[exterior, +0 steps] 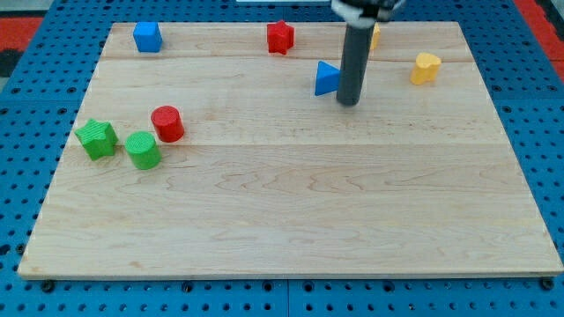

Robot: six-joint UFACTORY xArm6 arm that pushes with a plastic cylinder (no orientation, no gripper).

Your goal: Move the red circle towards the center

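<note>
The red circle (pixel 166 123) is a short red cylinder at the view's left side of the wooden board (pixel 291 211). My tip (pixel 349 103) is the lower end of a dark rod that comes down from the view's top. It stands far to the right of the red circle and just right of a blue triangle (pixel 326 78), close to it; I cannot tell if they touch.
A green cylinder (pixel 142 150) and a green star-shaped block (pixel 96 138) lie just left and below the red circle. A blue cube (pixel 147 37), a red star-like block (pixel 280 37), a yellow block (pixel 425 68) and a yellow piece (pixel 375 36) behind the rod lie along the top.
</note>
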